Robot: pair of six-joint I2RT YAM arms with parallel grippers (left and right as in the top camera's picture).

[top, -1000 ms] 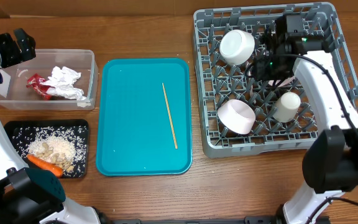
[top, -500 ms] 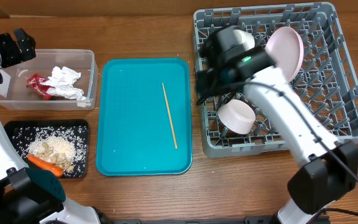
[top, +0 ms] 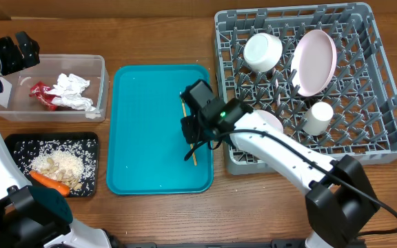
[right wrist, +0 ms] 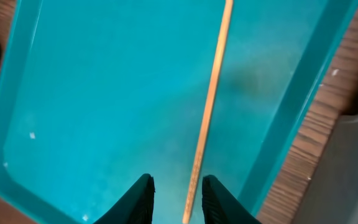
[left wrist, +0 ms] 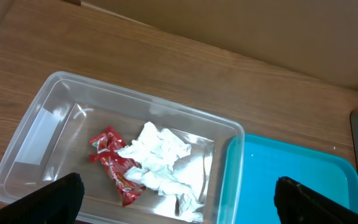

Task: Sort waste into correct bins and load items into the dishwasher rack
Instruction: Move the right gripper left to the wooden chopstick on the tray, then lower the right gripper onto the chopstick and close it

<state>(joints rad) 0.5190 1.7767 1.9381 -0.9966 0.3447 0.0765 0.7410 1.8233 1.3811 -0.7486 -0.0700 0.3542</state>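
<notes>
Your worktop (top: 157, 34) is brown wood, with the teal tray (top: 143, 138) at its middle. The thin wooden stick (right wrist: 209, 106) lies flat on that tray, close to the tray's right edge and nearly parallel to it. Your right gripper (right wrist: 176, 190) hangs over the stick's middle. Its fingers are only narrowly parted and straddle the stick without pinching it, so nothing is held. Your left gripper (left wrist: 178, 186) is spread wide and empty above the clear tub (left wrist: 36, 130) at the worktop's far left corner. The red wrapper (left wrist: 114, 165) and a crumpled napkin (left wrist: 160, 158) lie in that tub. The grey rack (top: 391, 138) fills the far right corner.
</notes>
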